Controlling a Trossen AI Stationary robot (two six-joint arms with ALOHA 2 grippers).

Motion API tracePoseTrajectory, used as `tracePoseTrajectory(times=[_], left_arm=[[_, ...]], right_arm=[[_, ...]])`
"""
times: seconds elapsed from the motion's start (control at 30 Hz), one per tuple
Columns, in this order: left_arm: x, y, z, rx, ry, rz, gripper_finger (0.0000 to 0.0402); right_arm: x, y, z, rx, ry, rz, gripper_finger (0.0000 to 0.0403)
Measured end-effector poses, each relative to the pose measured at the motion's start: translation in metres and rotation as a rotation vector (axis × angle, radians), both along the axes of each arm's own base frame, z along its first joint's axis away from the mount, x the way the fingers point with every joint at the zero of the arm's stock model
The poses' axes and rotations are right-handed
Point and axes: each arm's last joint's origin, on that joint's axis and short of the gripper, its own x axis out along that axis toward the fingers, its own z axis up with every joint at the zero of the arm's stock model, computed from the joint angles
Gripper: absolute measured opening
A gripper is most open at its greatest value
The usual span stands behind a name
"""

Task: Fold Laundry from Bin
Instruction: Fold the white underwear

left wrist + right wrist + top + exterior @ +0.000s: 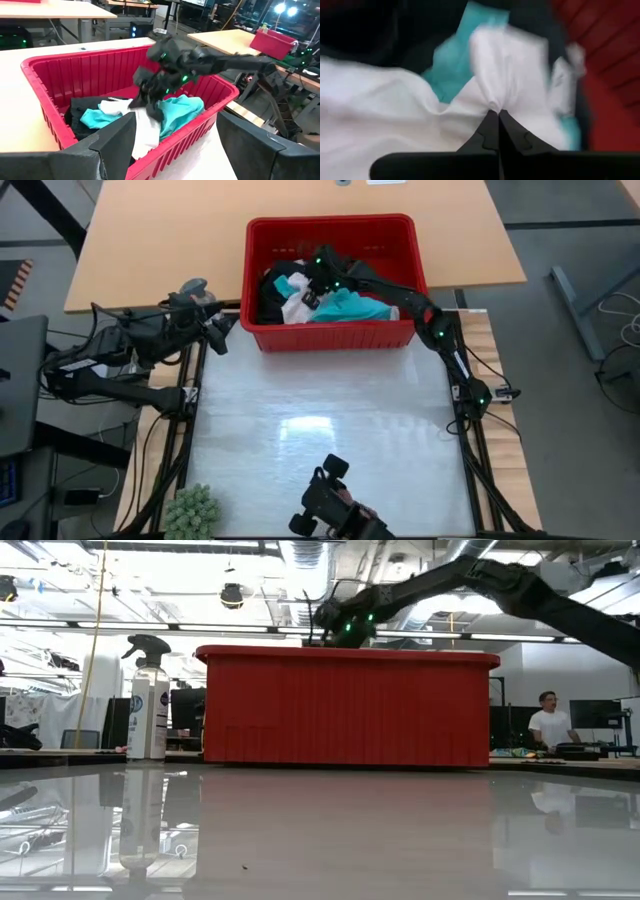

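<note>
The red bin (330,225) stands at the table's far edge and holds the laundry: a white garment (298,308), a turquoise shirt (352,306) and black clothing (272,288) piled together. My right gripper (312,298) reaches down into the bin from the right and is shut on the white garment (395,115). My left gripper (222,328) hovers open beside the bin's near left corner, with nothing between its fingers (117,137). In the low view the bin's wall (345,705) hides the clothes. My right gripper pinches a small gather of the white garment (494,100) between its two fingertips. The fingers slant down into the bin from the table's right side. The cloth puckers in creases toward the fingertips, and the rest of it lies on the pile in the bin.
A spray bottle (148,700) stands left of the bin, close to my left arm. A green spiky object (190,510) and a black device (330,505) sit at the table's near edge. The glossy table top (320,420) lies between the bin and them.
</note>
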Motion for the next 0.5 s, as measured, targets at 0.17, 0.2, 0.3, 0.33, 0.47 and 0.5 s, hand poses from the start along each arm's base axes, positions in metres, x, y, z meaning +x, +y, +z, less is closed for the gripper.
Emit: tracePoseTrajectory(times=[0.17,0.2,0.3,0.33,0.47,0.5], left_arm=[[0.003,0.000,-0.001,-0.001,0.008,-0.003,0.0265],[0.003,0.000,-0.001,-0.001,0.011,-0.014,0.0265],[0.007,0.000,-0.002,0.000,0.027,-0.029,0.0265],[0.009,0.000,-0.003,0.000,0.033,-0.027,0.0265],[0.016,0.006,-0.006,-0.004,0.060,0.003,0.0265],[0.017,0.007,-0.007,-0.005,0.064,0.012,0.0265]], right_arm=[[-0.021,0.016,0.065,-0.124,-0.102,0.005,0.0019],[-0.027,0.020,0.076,-0.139,-0.120,0.001,0.0019],[-0.045,0.033,0.111,-0.166,-0.183,-0.012,0.0019],[-0.051,0.038,0.122,-0.171,-0.208,-0.017,0.0019],[-0.075,0.061,0.159,-0.166,-0.291,-0.003,0.0019],[-0.079,0.066,0.164,-0.148,-0.303,-0.005,0.0019]])
